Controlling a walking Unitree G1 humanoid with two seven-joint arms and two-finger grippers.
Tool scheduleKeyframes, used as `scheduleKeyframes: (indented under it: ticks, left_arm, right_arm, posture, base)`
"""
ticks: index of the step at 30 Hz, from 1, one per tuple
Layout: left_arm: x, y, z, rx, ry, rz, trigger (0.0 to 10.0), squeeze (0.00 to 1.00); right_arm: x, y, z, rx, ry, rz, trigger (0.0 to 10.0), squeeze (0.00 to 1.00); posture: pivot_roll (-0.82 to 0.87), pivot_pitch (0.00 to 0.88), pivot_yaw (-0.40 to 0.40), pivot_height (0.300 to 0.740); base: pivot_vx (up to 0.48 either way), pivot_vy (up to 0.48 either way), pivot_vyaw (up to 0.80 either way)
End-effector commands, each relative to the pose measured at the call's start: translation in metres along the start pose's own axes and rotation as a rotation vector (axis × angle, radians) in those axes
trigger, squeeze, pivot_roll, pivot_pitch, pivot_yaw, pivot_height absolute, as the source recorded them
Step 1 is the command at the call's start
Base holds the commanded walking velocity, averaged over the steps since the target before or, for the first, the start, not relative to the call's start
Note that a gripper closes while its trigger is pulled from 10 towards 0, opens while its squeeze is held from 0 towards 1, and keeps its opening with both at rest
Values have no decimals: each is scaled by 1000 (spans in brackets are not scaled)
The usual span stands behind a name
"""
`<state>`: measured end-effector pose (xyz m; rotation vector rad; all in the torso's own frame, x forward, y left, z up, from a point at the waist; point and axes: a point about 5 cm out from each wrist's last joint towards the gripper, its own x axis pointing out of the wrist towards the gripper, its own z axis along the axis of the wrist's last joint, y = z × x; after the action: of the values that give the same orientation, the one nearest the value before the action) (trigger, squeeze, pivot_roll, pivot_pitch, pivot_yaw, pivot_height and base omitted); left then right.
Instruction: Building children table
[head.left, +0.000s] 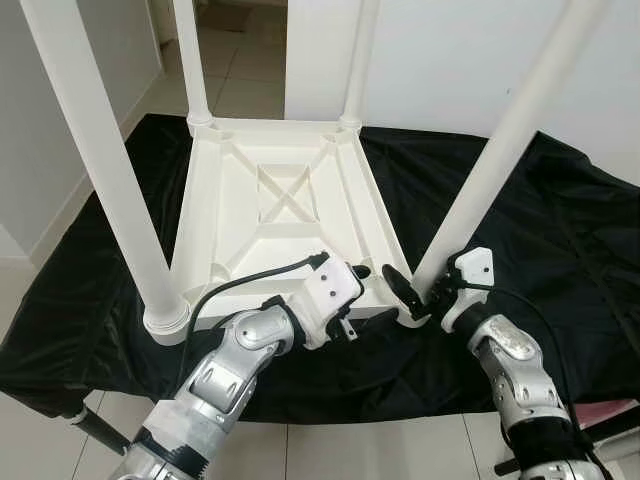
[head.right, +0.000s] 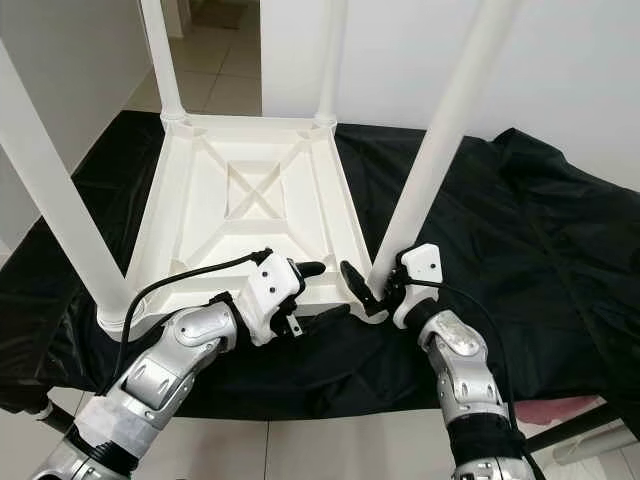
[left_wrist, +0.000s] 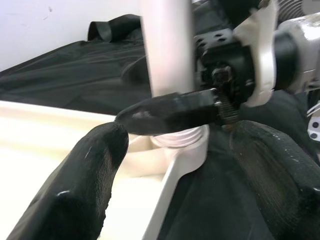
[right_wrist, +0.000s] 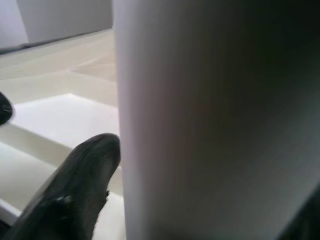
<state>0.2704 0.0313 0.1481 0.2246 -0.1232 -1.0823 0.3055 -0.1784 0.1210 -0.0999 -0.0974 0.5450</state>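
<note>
White children's table (head.left: 280, 200) upside down on a black-draped counter (head.left: 560, 260), four legs pointing up.

The near-left leg (head.left: 100, 160) stands in its corner socket. The left gripper (head.left: 358, 300) hovers released at the table's near edge, fingers spread to either side of the frame rim. Just beside it, the right gripper (head.left: 418, 295) is open around the base of the near-right leg (head.left: 505, 140), where that leg meets its corner socket; one black finger (right_wrist: 75, 190) is beside the white tube.
</note>
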Motion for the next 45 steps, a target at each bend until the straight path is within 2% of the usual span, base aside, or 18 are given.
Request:
scheduleKeyframes:
  ticks: [1, 2, 12, 13, 19, 22, 25, 29, 31, 34, 37, 40, 45]
  left_arm:
    - [1, -3, -1, 12, 3, -59, 10000, 0]
    - [1, -3, -1, 13, 3, -58, 10000, 0]
    - [1, -3, -1, 15, 1, -51, 10000, 0]
    - [1, -3, -1, 15, 2, -52, 10000, 0]
    - [1, -3, -2, 17, 3, -52, 10000, 0]
    - [2, -4, -3, 21, 7, -57, 10000, 0]
    - [2, -6, -3, 21, 6, -64, 10000, 0]
    - [2, -6, -3, 19, 6, -65, 10000, 0]
    - [2, -7, -3, 17, 5, -65, 10000, 0]
    - [2, -7, -4, 15, 6, -67, 10000, 0]
    - [1, -8, -4, 16, 6, -68, 10000, 0]
    - [2, -8, -4, 16, 6, -71, 10000, 0]
    - [2, -8, -4, 15, 5, -70, 10000, 0]
  right_arm:
    - [3, 4, -5, -14, 30, 37, 3137, 0]
    - [4, 5, -6, -16, 35, 53, 0, 0]
    - [3, 4, -12, 1, 41, 105, 0, 0]
    - [3, 4, -14, 13, 42, 101, 10000, 0]
    - [2, 4, -15, 47, 34, 62, 10000, 0]
    - [2, 4, -18, 43, 53, 6, 10000, 0]
    - [1, 4, -21, 73, 59, -133, 10000, 0]
    - [1, 7, -21, 91, 50, -172, 10000, 0]
    - [1, 12, -20, 119, 34, -222, 10000, 0]
    - [3, 27, -20, 187, 14, -394, 10000, 0]
    - [3, 31, -19, 199, 4, -450, 10000, 0]
    - [4, 43, -16, 242, -13, -624, 10000, 0]
    - [4, 49, -16, 269, -11, -654, 10000, 0]
  posture:
    - [-18, 0, -67, 740]
    - [-16, 0, -69, 740]
    - [-8, 0, -75, 740]
    - [-8, 0, -75, 740]
    - [-11, 0, -74, 740]
    - [-15, 0, -72, 740]
    - [-19, 0, -76, 740]
    - [-18, 0, -78, 740]
    - [-18, 0, -78, 740]
    - [-17, 0, -78, 740]
    - [-17, 0, -78, 740]
    - [-17, 0, -79, 740]
    - [-13, 0, -84, 740]
  base:
    - [0, 0, 0]
    - [0, 0, 0]
    - [0, 0, 0]
    - [0, 0, 0]
    - [0, 0, 0]
    - [0, 0, 0]
    - [0, 0, 0]
    - [0, 0, 0]
    - [0, 0, 0]
    - [0, 0, 0]
    - [0, 0, 0]
    - [0, 0, 0]
    - [0, 0, 0]
